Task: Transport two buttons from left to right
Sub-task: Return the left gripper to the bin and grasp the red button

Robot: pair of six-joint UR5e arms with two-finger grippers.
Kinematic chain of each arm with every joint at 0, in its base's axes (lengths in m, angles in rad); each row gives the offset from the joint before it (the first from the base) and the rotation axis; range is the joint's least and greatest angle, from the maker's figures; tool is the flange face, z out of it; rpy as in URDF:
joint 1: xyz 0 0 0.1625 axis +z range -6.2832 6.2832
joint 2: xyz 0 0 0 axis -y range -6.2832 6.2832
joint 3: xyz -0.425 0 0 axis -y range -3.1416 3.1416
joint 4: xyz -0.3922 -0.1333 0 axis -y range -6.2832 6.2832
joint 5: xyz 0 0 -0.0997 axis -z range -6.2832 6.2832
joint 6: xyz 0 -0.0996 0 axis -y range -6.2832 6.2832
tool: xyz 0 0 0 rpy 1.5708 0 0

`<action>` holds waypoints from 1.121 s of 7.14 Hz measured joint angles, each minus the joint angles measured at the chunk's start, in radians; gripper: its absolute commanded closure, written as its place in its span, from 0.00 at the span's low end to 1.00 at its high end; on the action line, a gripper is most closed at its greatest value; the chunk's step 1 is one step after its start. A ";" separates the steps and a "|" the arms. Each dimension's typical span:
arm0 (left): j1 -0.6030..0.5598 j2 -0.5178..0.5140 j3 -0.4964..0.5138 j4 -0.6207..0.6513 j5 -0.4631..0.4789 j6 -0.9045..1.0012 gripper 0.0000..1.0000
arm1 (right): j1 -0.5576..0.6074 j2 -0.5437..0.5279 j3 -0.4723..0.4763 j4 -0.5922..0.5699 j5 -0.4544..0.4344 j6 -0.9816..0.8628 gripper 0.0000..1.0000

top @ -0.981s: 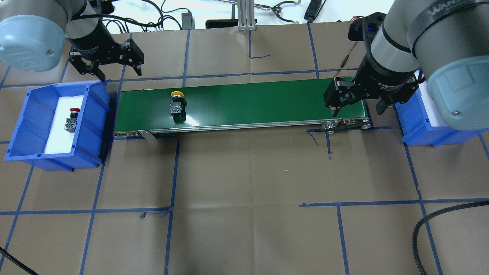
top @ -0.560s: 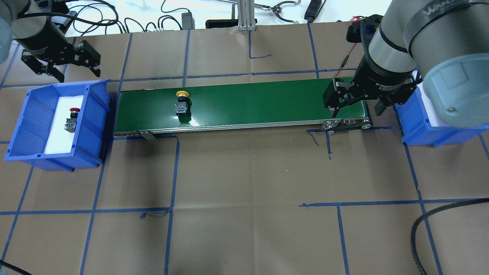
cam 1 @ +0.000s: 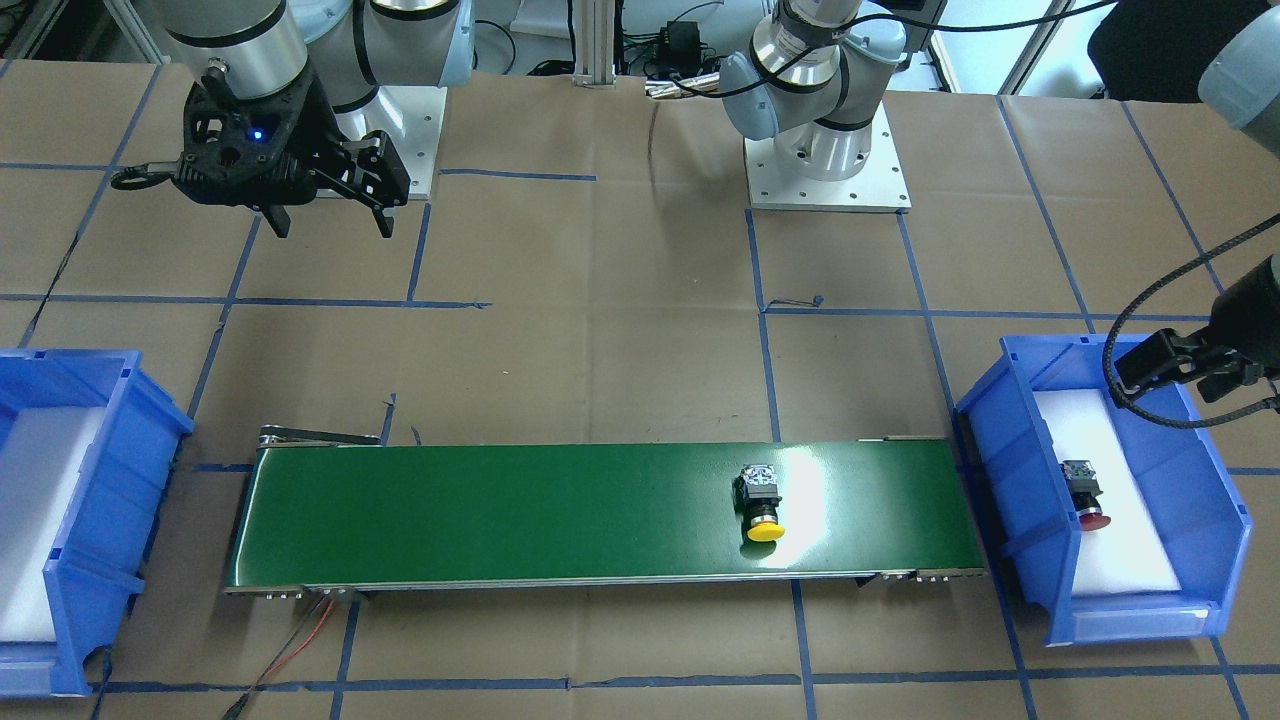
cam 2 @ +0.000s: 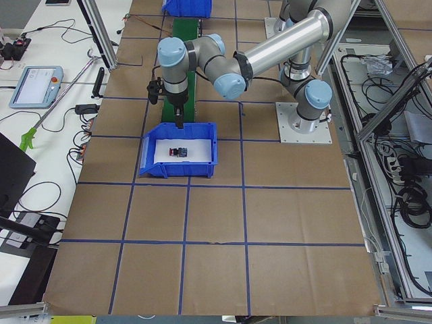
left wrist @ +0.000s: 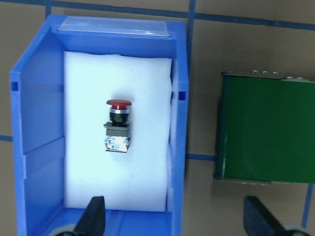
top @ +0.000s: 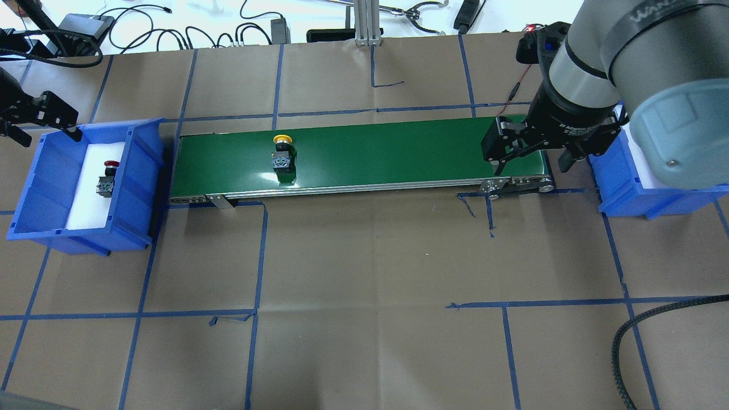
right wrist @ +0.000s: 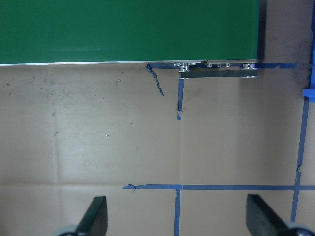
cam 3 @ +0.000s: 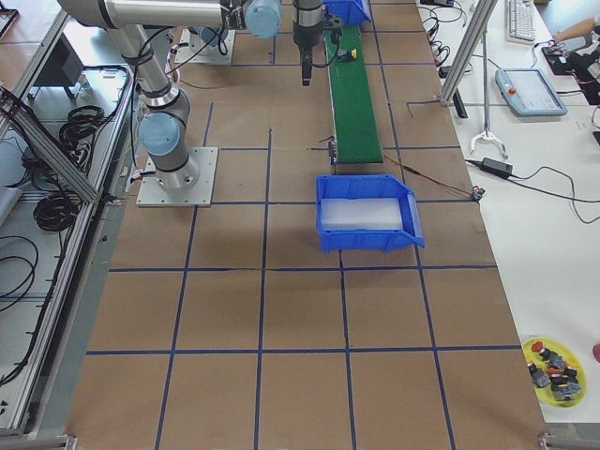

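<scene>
The yellow-capped button [top: 282, 154] lies on the green conveyor belt [top: 387, 154], left of its middle; it also shows in the front-facing view [cam 1: 762, 505]. The red-capped button [top: 107, 179] lies on white foam in the left blue bin [top: 34, 188], and shows in the left wrist view [left wrist: 117, 125]. My left gripper [top: 46, 136] is open and empty above the bin, apart from the red button. My right gripper [top: 532, 165] is open and empty over the bare table in front of the belt.
The right blue bin [top: 621, 193], partly hidden by my right arm, stands just past the belt's right end. A black cable [top: 626, 341] curls at the front right. Cables and an aluminium post [top: 364, 23] lie beyond the table's far edge.
My left gripper has moved left, from beside the belt's left end to over the left bin. The yellow button has shifted a little rightwards on the belt. The right gripper barely moved.
</scene>
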 measured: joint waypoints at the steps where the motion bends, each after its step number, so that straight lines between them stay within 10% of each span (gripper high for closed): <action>1: 0.013 -0.025 -0.007 0.024 -0.003 0.015 0.00 | 0.000 0.000 0.000 0.000 0.000 0.000 0.00; 8: 0.014 -0.200 -0.121 0.318 -0.004 0.023 0.00 | 0.000 0.000 0.000 -0.001 0.000 0.001 0.00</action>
